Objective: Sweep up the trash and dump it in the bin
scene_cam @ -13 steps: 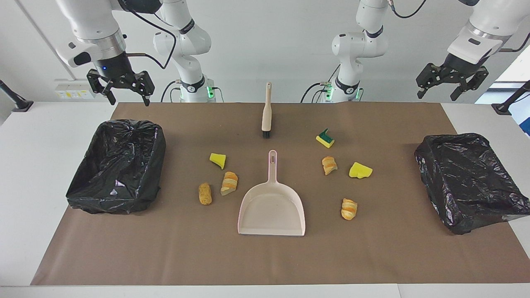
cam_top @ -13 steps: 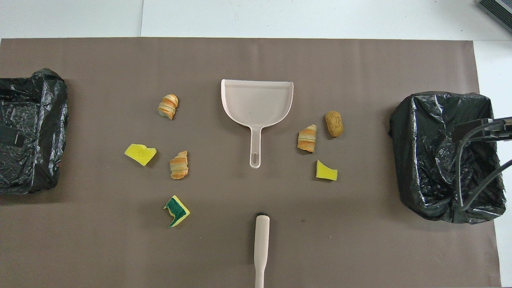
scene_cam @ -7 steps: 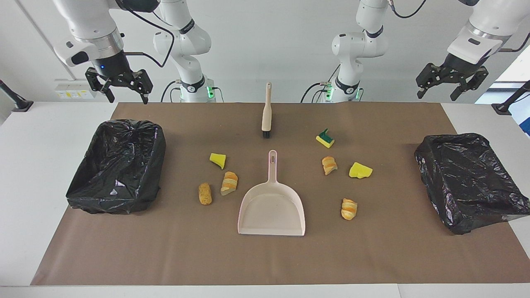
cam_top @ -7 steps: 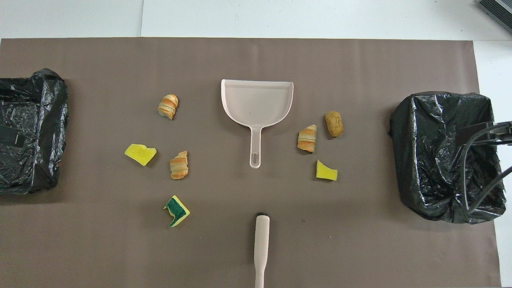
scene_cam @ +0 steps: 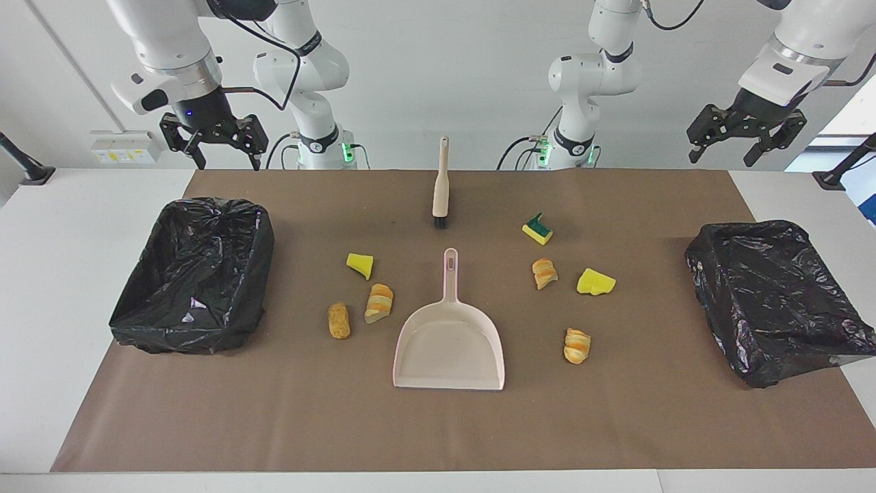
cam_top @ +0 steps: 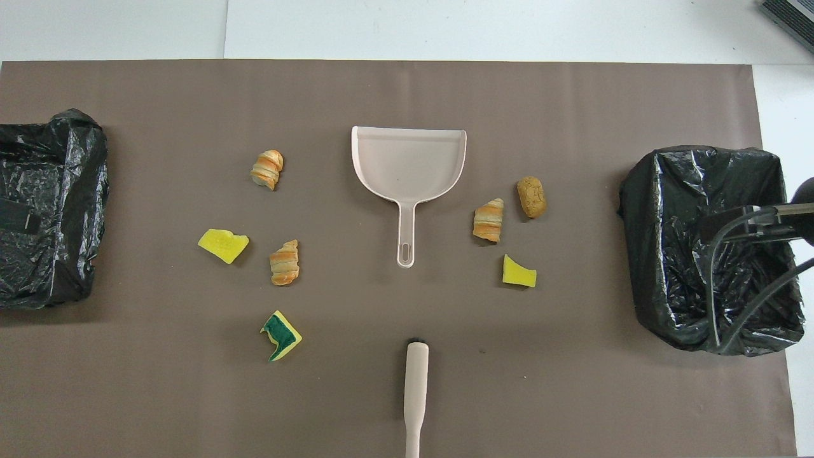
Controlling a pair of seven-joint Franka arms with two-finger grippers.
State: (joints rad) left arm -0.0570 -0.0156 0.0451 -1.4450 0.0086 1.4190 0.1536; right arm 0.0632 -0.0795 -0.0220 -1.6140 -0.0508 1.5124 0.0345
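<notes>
While trash (scene_cam: 374, 302) lies scattered, left end effector (scene_cam: 746, 139) and right end effector (scene_cam: 217, 142) hang apart-fingered.

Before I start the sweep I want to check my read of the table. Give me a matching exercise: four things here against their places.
Things:
1. brush
2. green-backed sponge
3. brown nugget
4. dustpan

Places:
a. between the two clusters of scraps, handle toward the robots
b. nearest the robots, bristles toward the dustpan's handle
c. toward the right arm's end, beside a striped piece
d. toward the left arm's end, nearest scrap to the robots

Pairs: 1-b, 2-d, 3-c, 4-a
</notes>
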